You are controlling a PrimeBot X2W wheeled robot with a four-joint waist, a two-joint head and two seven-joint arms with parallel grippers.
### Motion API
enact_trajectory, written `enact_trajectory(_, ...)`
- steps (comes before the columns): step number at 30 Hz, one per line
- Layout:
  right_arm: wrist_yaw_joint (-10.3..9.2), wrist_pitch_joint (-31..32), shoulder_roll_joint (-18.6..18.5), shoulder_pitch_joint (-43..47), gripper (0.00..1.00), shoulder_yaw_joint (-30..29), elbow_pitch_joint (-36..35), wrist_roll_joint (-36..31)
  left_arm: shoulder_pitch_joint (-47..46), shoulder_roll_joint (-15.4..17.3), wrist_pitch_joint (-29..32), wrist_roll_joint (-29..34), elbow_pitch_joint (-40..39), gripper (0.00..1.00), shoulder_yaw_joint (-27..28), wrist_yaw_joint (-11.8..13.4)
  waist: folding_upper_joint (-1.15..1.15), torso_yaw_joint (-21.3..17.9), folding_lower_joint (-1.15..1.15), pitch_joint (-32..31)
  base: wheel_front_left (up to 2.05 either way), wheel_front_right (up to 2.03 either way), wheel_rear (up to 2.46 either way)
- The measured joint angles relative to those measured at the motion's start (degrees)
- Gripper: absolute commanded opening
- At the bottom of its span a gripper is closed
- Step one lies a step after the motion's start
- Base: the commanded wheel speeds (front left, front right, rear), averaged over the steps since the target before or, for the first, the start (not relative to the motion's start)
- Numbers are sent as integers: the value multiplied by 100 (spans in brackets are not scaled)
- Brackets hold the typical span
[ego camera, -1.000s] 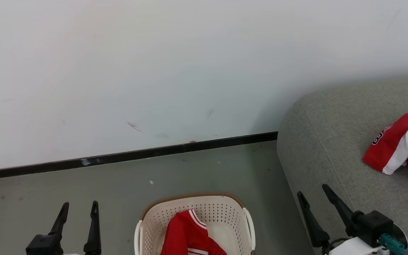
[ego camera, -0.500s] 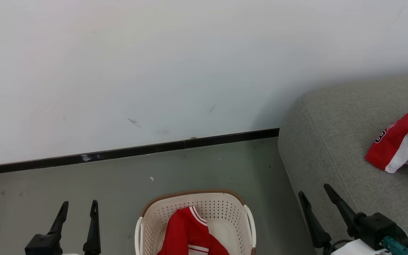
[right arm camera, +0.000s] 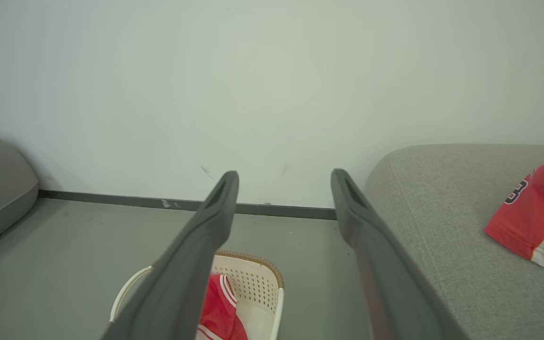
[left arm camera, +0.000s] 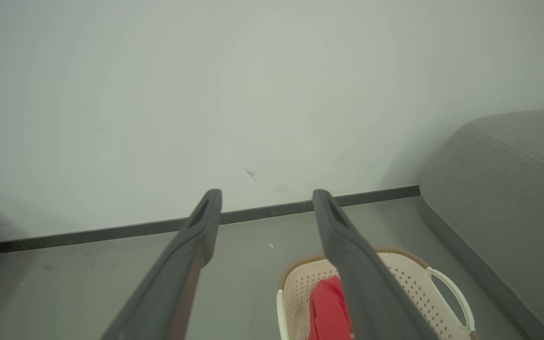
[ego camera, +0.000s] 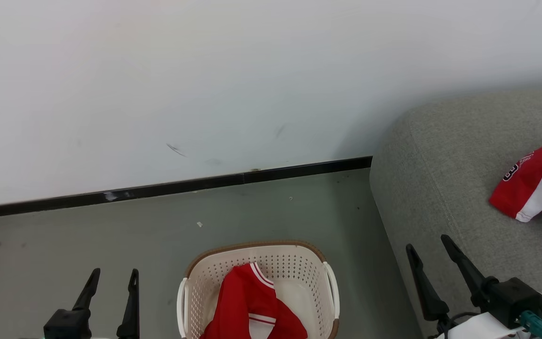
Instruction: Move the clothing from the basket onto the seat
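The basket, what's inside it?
A red garment with white stripes lies crumpled inside the basket. It covers part of the bottom, so anything underneath it is hidden.

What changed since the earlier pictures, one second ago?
The head camera tipped down slightly, so everything slid up the picture. Nothing taken or released: left gripper and right gripper stay open, empty; one red garment stays in the basket, the numbered garment on the sofa.

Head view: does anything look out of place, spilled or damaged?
Only minor things: dark scuff marks on the wall above the skirting, and a small white scrap on the floor behind the basket. One red garment lies in the basket, a second red garment on the sofa; nothing spilled.
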Motion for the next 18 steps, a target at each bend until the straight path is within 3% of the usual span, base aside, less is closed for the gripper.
enact_trajectory(18,-1,0,15,-6,100,-560,-487,131,-1022,-24,615,160,248,100,-622,-361,0,-146,0,593,0,0,0)
